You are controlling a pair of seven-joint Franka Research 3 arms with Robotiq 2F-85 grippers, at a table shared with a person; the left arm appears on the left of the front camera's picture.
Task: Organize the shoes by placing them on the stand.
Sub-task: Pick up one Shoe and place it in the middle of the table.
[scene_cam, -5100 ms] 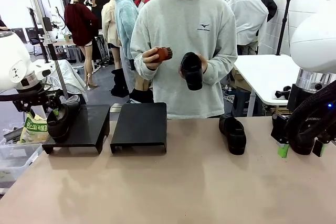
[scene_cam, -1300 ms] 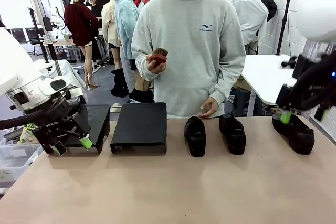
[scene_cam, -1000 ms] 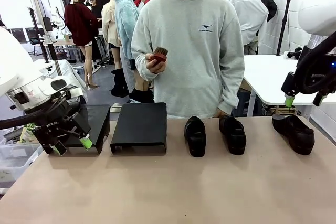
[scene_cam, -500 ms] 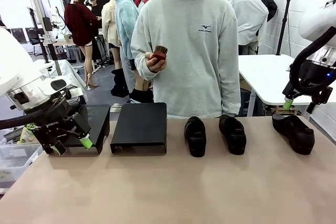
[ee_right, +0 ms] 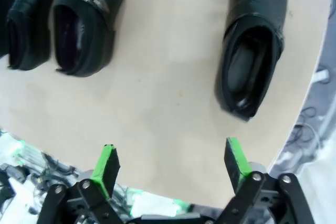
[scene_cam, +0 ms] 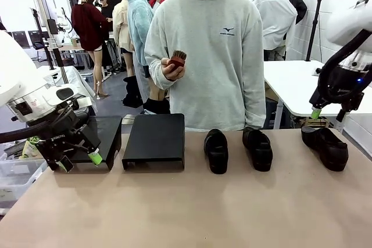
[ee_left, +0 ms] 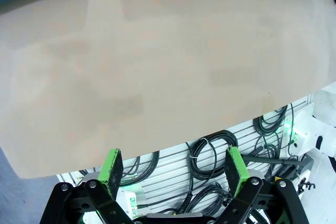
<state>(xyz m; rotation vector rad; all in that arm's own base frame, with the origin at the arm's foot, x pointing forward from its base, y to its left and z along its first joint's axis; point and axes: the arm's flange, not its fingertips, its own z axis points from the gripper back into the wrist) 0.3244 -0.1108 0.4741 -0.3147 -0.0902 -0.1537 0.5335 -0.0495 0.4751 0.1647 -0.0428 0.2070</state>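
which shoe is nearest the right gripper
The far-right shoe, just below the right gripper; the other two shoes sit farther left.

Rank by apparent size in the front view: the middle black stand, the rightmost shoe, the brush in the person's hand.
1. middle black stand
2. rightmost shoe
3. brush, farther off yet clearly smallest

Bright, even light from overhead fills the room and leaves only short, soft shadows on the tan table (scene_cam: 192, 213) beside the shoes (scene_cam: 216, 150) — the front view is crisp, the right wrist view slightly blurred, and both wrist views bow at their edges.
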